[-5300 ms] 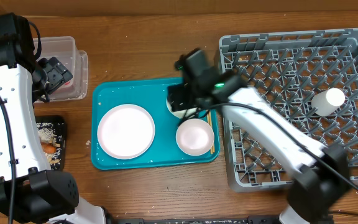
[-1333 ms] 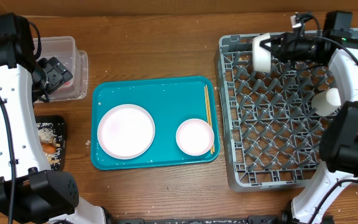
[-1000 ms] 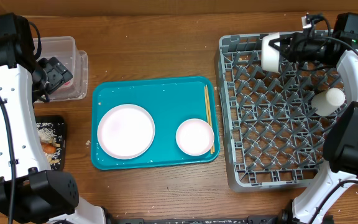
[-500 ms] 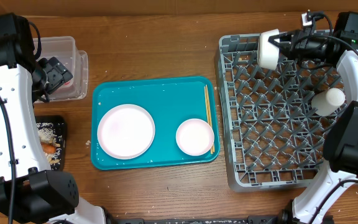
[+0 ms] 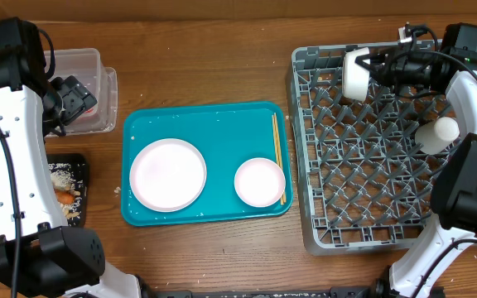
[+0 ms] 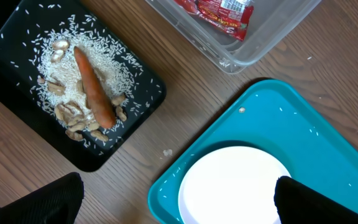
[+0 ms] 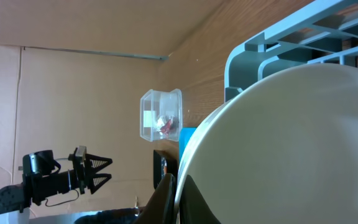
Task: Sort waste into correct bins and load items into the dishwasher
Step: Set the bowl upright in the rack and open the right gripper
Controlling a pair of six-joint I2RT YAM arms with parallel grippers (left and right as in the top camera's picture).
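My right gripper (image 5: 378, 66) is shut on the rim of a white bowl (image 5: 355, 73), holding it on edge over the far left corner of the grey dishwasher rack (image 5: 387, 190). In the right wrist view the bowl (image 7: 291, 143) fills the lower right of the frame, its rim pinched between the fingers (image 7: 166, 198). A small white cup (image 5: 437, 132) lies in the rack. The large plate (image 5: 168, 174), small plate (image 5: 259, 182) and chopsticks (image 5: 277, 157) rest on the teal tray (image 5: 205, 120). My left gripper (image 6: 176, 202) hangs open above the tray's left edge, holding nothing.
The clear tub (image 6: 253, 43) with a red wrapper (image 6: 219, 12) stands at the far left. The black tray (image 6: 135, 106) beside it holds a carrot stick (image 6: 95, 96), rice and food scraps (image 6: 61, 56). Bare wood lies between the teal tray and the rack.
The right gripper has carried the bowl from the teal tray to the rack's far left corner; over the last second it only shifts slightly. The left arm has not moved.
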